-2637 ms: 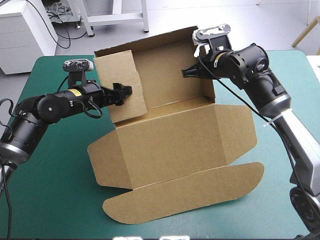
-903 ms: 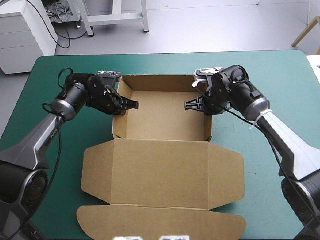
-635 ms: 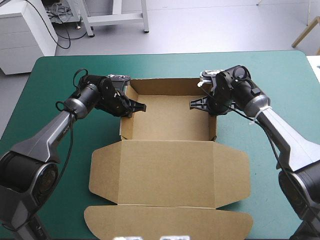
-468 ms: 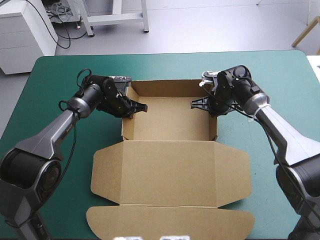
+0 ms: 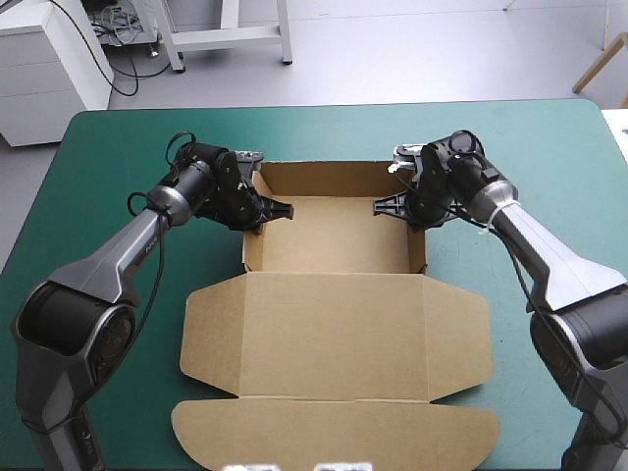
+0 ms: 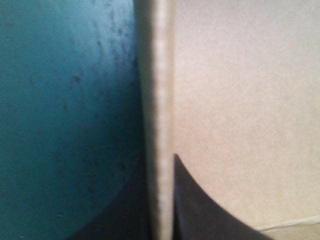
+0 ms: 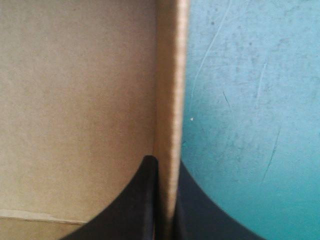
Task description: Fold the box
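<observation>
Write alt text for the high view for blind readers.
A brown box stands as an open tray on the teal-green table, lid flat toward the near edge. The left gripper and right gripper each pinch a side wall.

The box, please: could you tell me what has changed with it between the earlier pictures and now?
The box came down from a tilted, raised pose to sit on the teal-green table as an open tray, then slid a little toward the table's right edge. The left claw and right claw stayed shut on it at either side; the lid stayed open.
</observation>
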Robot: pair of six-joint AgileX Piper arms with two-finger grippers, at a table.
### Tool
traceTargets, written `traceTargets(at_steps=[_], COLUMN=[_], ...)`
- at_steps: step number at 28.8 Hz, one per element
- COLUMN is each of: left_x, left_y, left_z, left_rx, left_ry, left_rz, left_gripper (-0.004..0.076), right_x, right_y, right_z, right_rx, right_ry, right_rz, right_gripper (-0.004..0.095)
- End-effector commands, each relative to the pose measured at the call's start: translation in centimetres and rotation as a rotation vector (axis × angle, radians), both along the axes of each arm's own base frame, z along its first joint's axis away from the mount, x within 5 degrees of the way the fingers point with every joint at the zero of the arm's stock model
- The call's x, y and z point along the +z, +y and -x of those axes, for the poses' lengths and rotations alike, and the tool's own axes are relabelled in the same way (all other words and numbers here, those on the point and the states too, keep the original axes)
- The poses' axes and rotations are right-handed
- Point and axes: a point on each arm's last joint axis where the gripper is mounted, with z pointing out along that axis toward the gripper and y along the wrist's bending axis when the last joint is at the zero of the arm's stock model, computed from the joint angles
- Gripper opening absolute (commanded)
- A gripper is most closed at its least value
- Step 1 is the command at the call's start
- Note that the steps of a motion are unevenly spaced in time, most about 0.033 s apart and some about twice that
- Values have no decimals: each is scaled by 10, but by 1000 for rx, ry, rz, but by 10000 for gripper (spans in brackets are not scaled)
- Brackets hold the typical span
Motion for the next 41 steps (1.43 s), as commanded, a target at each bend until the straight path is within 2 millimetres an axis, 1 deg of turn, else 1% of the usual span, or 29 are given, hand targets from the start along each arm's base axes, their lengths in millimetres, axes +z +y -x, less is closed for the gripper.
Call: traceTargets(at_steps=[1,4,8,10,13,18,20,21,23,24,27,29,31,33,35,37,38,39,40,41], left_x=[17,19,21,20,19,19,19,19,19,19,18,19,21,27,37,52,62,83,92,112], left_y=[-3,-10,-12,-9,-8,-8,-9,-9,-8,-8,-9,-8,-8,-9,-10,-10,-11,-10,-10,-10], left_z=[5,4,3,4,6,5,5,5,5,6,6,6,6,4,3,1,0,0,1,1], left_rx=[-42,-39,-30,-26,-26,-26,-26,-30,-39,-39,-39,-37,-33,-32,-30,-26,-24,-35,-40,-58], left_ry=[-39,-67,-74,-58,-37,-39,-42,-43,-41,-36,-26,-28,-34,-45,-67,-95,-111,-147,-160,-224], left_rz=[-91,-101,-90,-99,-109,-108,-106,-108,-112,-112,-111,-112,-113,-108,-98,-87,-79,-74,-71,-44], left_gripper=[-10,-10,-10,-10,-10,0,34,57,140,195,405,525,589,600,599,599,599,599,599,599], right_x=[23,23,24,24,24,24,24,24,24,24,24,25,27,35,49,65,73,90,97,106], right_y=[-5,-5,-5,-5,-5,-5,-5,-5,-5,-5,-5,-5,-4,-5,-4,-5,-5,-6,-6,-7], right_z=[0,0,0,-1,-1,-1,-1,-1,-1,-1,-1,-1,-2,-4,-6,-8,-8,-6,-5,-2], right_rx=[6,6,28,40,40,57,59,62,62,62,61,54,54,54,59,66,66,76,81,94], right_ry=[-93,-97,-101,-108,-108,-110,-111,-111,-113,-114,-114,-115,-123,-150,-191,-230,-244,-268,-272,-274], right_rz=[-10,-12,-2,3,3,6,6,7,7,6,8,4,2,5,-4,0,-2,-3,0,8], right_gripper=[-4,-4,0,46,208,609,724,750,765,765,765,765,765,764,765,765,765,765,765,765])
